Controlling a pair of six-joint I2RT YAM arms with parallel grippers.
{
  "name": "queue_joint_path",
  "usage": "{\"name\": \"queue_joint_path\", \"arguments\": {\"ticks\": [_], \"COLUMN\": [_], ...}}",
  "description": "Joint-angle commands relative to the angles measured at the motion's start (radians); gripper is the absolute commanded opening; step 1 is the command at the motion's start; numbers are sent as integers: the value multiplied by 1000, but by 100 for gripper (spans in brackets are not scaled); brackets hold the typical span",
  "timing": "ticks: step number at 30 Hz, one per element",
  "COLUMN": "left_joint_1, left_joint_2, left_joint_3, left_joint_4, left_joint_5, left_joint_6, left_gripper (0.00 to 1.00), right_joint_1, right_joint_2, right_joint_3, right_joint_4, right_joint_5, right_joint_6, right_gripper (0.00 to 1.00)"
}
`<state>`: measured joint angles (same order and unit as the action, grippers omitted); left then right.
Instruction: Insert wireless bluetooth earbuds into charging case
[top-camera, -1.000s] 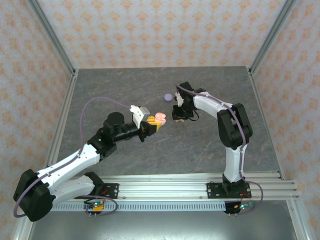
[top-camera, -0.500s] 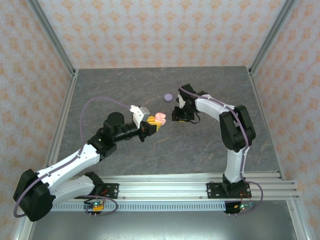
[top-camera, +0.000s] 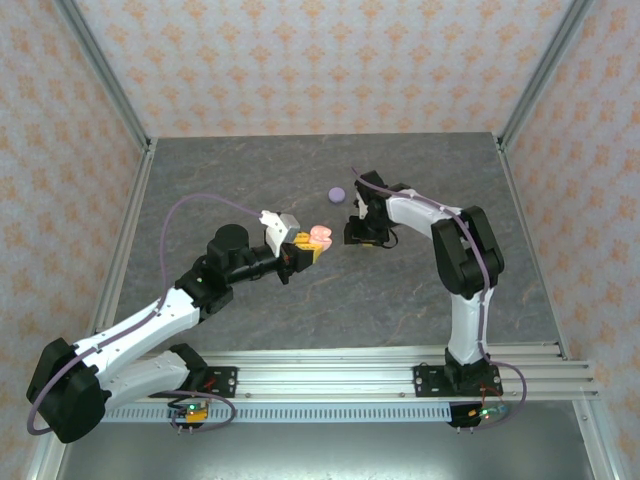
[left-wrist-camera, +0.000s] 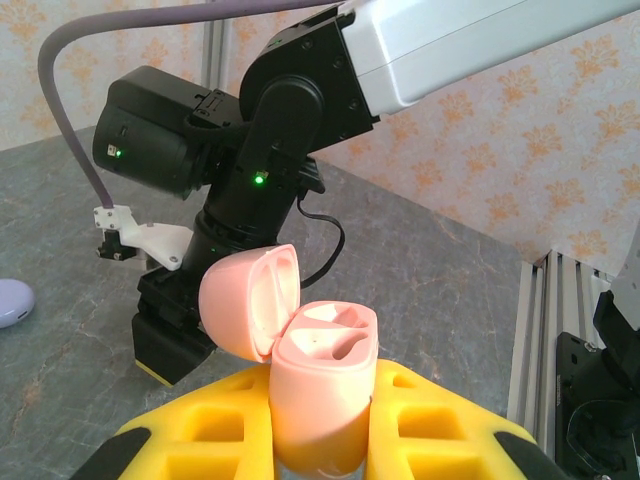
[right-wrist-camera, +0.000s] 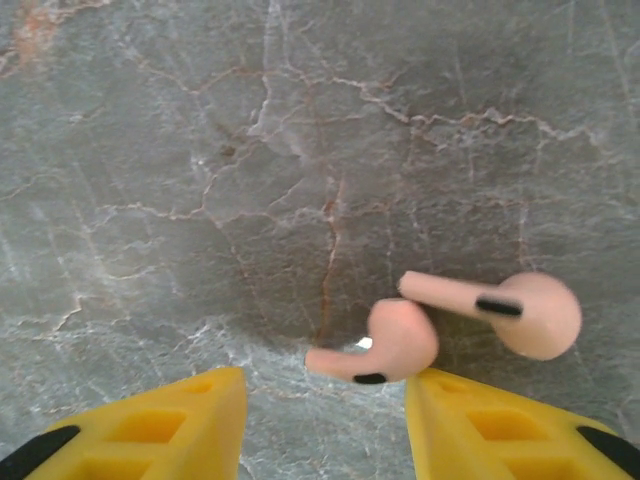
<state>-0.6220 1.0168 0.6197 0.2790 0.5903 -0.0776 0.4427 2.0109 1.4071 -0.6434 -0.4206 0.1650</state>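
A pink charging case (left-wrist-camera: 320, 390) stands upright with its lid swung open, and my left gripper (left-wrist-camera: 320, 445) is shut on its lower body. From above, the case (top-camera: 320, 236) sits at the tip of the left gripper (top-camera: 305, 250), held off the table. Two pinkish-peach earbuds lie on the grey table under my right gripper (right-wrist-camera: 325, 410). One earbud (right-wrist-camera: 395, 345) rests against the inner tip of the right finger (right-wrist-camera: 500, 425); the other earbud (right-wrist-camera: 525, 312) lies just beyond it. The right gripper (top-camera: 362, 238) is open, close to the right of the case.
A pale purple rounded object (top-camera: 337, 194) lies on the table behind the two grippers, and it appears at the left edge in the left wrist view (left-wrist-camera: 12, 302). Metal frame posts and patterned walls border the marble-patterned table (top-camera: 300, 170).
The right gripper has shifted slightly over the table near the case. The left arm and the case have not moved.
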Motion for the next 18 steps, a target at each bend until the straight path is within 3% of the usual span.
{"name": "queue_joint_path", "arguments": {"ticks": [1, 7, 18], "left_joint_1": [-8, -8, -8], "left_joint_2": [2, 5, 8], "left_joint_3": [8, 8, 8], "left_joint_4": [-8, -8, -9], "left_joint_5": [-8, -7, -9], "left_joint_6": [7, 9, 7], "left_gripper": [15, 15, 15], "right_joint_1": [2, 2, 16], "right_joint_2": [23, 36, 94], "right_joint_3": [40, 62, 130], "right_joint_4": [-41, -54, -101], "right_joint_5": [58, 95, 126], "right_joint_6": [13, 13, -2], "right_gripper": [47, 46, 29]}}
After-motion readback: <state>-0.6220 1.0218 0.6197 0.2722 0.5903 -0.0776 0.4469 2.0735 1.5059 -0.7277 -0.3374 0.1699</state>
